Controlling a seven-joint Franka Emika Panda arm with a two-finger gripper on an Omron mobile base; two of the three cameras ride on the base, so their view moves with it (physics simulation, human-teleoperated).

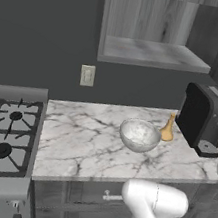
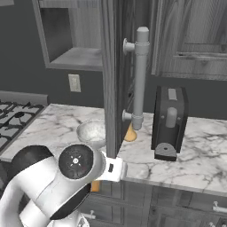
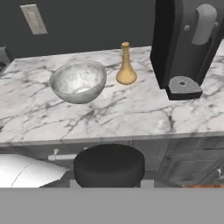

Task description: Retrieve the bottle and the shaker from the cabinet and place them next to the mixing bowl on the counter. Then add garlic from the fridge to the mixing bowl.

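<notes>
The bottle (image 3: 126,66) is seen upright on the counter (image 3: 131,114), just beside the mixing bowl (image 3: 79,81) at its 3 o'clock. A black coffee machine (image 3: 188,43) stands at the bottle's 3 o'clock. The cabinet (image 1: 150,32) hangs at 12 o'clock above. A dark cap (image 3: 109,165) is seen right at the gripper; whether the claw is clamped cannot be told.

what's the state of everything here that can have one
bottle: upright on the counter, close beside the bowl
bowl: upright, empty
shaker: held in the gripper, in front of the counter
gripper: shut on the shaker
cabinet: open-fronted, nothing on its shelf
drawers: shut
stove: no flame
</notes>
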